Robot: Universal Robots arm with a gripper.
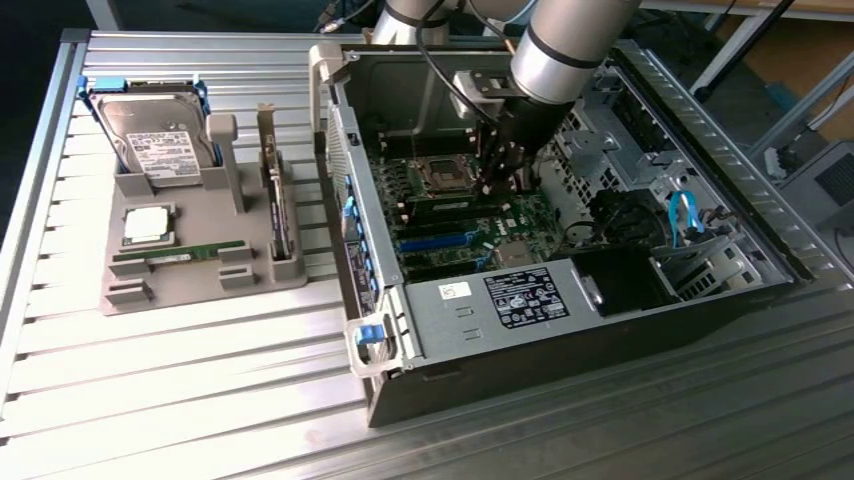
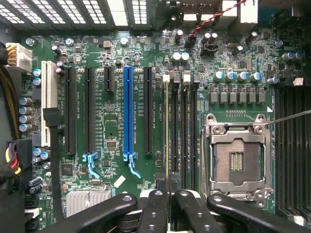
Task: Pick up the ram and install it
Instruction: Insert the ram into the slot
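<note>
Black hand (image 2: 168, 196) down inside the open metal computer case (image 1: 400, 330), pinching the thin flat green ram (image 2: 167, 131) edge-on, lined along the black memory slots (image 2: 187, 136) beside the silver processor socket (image 2: 237, 158).

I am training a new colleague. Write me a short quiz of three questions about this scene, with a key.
1. True or false: the gripper is shut on the ram, seen edge-on and in line with the memory slots.
2. The processor socket is: A) empty, B) filled with a chip, C) covered by a fan.
3. Fill in: the hard drive rests in the grey ___, outside the computer case.
Key: 1 true; 2 A; 3 tray.
</note>
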